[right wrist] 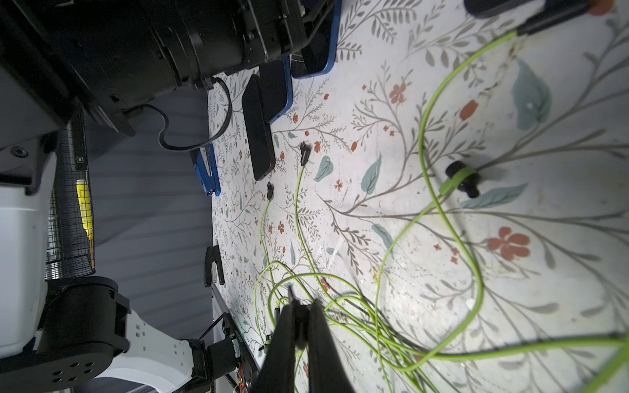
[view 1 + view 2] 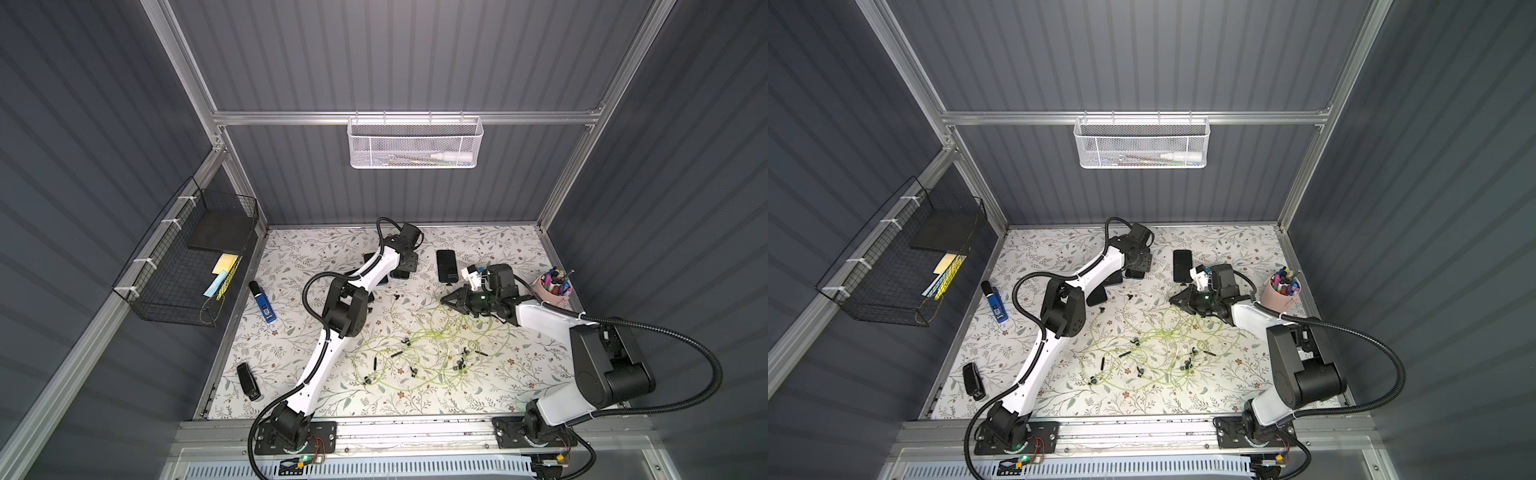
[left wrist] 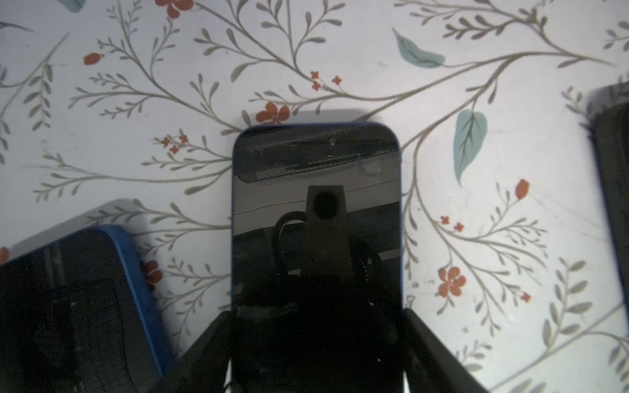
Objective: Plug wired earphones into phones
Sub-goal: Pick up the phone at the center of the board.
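Four phones [image 2: 1182, 265] lie flat, screens up, toward the far side of the floral desk [image 2: 498, 245]. One lies alone near the middle, and three lie close together, partly under the left arm [image 2: 328, 357]. The left end effector [image 3: 316, 313] points down over one of the three, a blue-rimmed phone [image 3: 316, 221]. Its fingers [image 3: 204, 347] stand apart, one along each long edge of that phone; whether they press it cannot be told. The dark screen mirrors the white mesh basket [image 2: 415, 143] hung on the back wall.

The right end effector [image 1: 301, 306] sits low by the lone phone's near end, at the far edge of the wired earphones [image 2: 415, 345]. Its fingers are together, and a small dark bit at the tips is too blurred to name. The earphones sprawl as a yellow-green tangle across the desk's middle and near side, with black earbuds [image 1: 457, 177] scattered through it. One black plug [image 1: 551, 20] lies at the lone phone's near end. A blue-and-black device [image 2: 262, 301] by the left edge carries a white label, too small to read.
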